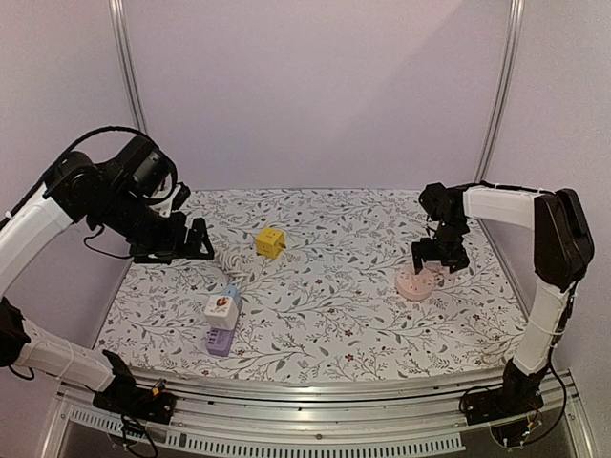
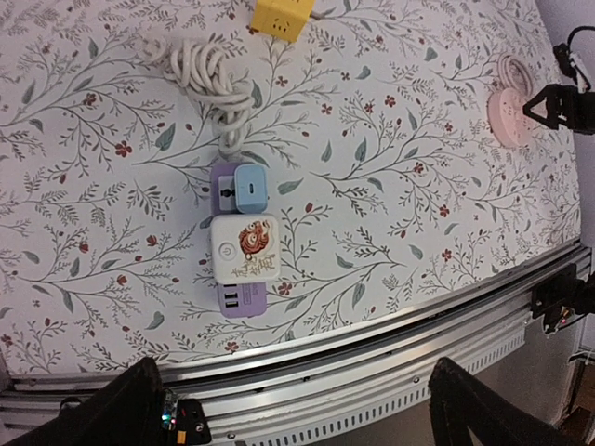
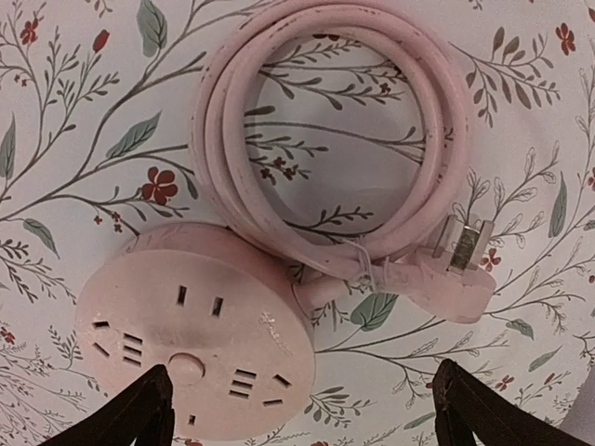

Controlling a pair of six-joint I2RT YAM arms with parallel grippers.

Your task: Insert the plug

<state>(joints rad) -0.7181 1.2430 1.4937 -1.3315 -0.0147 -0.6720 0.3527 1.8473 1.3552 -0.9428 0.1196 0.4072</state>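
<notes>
Right gripper (image 3: 305, 413) jaws apart, I should pinch the pink three-pin plug (image 3: 454, 271) squarely, three o'clock of the round pink socket hub (image 3: 195, 344).

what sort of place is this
Likely a robot test booth, not a home: plain white panels on metal posts wall it in, and an aluminium rail runs along the near edge of the floral cloth.

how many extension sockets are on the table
3: a round pink socket at the right; a yellow cube socket toward the back centre; a purple power strip near the front left, partly covered by a white adapter. None looks hidden.
</notes>
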